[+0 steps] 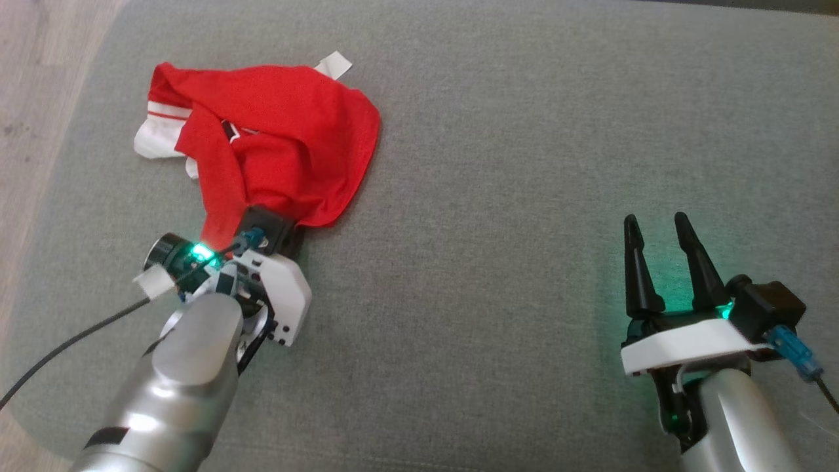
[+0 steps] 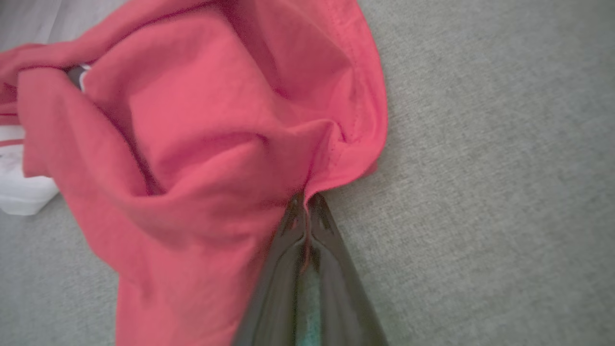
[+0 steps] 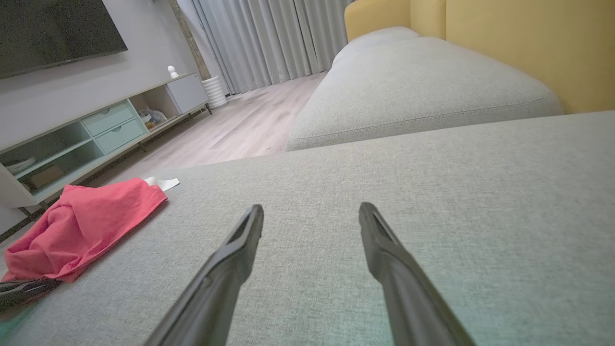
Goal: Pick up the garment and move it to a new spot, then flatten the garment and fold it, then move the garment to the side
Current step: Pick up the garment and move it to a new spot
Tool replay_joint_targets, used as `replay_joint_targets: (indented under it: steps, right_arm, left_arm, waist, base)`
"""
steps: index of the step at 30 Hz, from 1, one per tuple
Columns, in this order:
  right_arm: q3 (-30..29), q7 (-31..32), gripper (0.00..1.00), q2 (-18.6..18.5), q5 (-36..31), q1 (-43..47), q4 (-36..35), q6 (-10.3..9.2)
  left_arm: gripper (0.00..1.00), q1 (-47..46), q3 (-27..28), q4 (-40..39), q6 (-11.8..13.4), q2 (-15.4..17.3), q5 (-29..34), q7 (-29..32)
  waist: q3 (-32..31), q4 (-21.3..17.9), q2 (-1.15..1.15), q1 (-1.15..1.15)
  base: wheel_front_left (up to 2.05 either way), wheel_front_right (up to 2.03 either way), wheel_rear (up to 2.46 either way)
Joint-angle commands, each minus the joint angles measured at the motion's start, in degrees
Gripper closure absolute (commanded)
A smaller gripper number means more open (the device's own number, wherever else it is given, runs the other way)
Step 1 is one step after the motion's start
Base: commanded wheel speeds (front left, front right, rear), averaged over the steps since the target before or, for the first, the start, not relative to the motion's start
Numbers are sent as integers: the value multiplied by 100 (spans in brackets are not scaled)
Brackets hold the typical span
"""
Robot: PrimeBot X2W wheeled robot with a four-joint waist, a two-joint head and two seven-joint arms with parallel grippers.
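Observation:
A crumpled red garment point(image 1: 275, 137) with white trim lies bunched on the grey cushion at the upper left. My left gripper point(image 2: 306, 199) is shut on its near hem, the red cloth point(image 2: 202, 158) pinched between the two dark fingertips. In the head view the fingers are mostly hidden behind the gripper's own housing and the wrist point(image 1: 262, 275) sits just below the garment. My right gripper point(image 1: 657, 226) is open at the lower right, far from the garment, with nothing between its fingers point(image 3: 250, 230). The right wrist view has the garment point(image 3: 81, 226) at its left.
The grey sofa cushion point(image 1: 524, 164) spreads wide to the right of the garment. Its left edge drops to a wooden floor point(image 1: 26, 98). A second cushion point(image 3: 408, 91), a yellow backrest point(image 3: 528, 43) and a TV cabinet point(image 3: 96, 129) stand beyond.

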Motion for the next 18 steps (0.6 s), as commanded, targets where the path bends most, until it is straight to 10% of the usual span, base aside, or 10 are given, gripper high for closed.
replay_joint_targets:
  steps: [1,18]
  right_arm:
    - [102,-62,0,-16,38,-139,-148,39]
    - [-20,-62,0,-16,262,206,-9,39]
  left_arm:
    - [100,-113,158,19,48,182,-45,-91]
    - [100,-43,226,-477,446,58,-143,-1548]
  waist:
    - [-52,-29,0,-1]
    - [-885,106,0,-1]
  base:
    - [0,0,0]
    - [0,0,0]
